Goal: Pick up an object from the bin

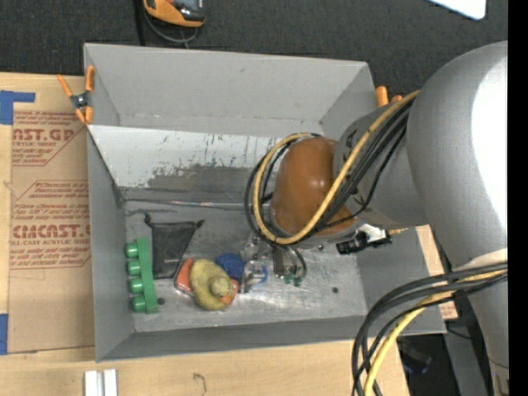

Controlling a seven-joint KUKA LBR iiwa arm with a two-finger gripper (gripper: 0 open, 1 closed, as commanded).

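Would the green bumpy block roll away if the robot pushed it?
Probably not. The green block has flat sides and a row of studs, so it would likely slide, not roll. It looks like stiff, light plastic. It lies flat beside the bin's left wall, so a push that way may just jam it.

Single camera, set high above the gripper [279, 269], tilted down into the grey bin [223, 89]. Whole bin in frame, medium range. Arm [462, 163] enters from the right side of frame.
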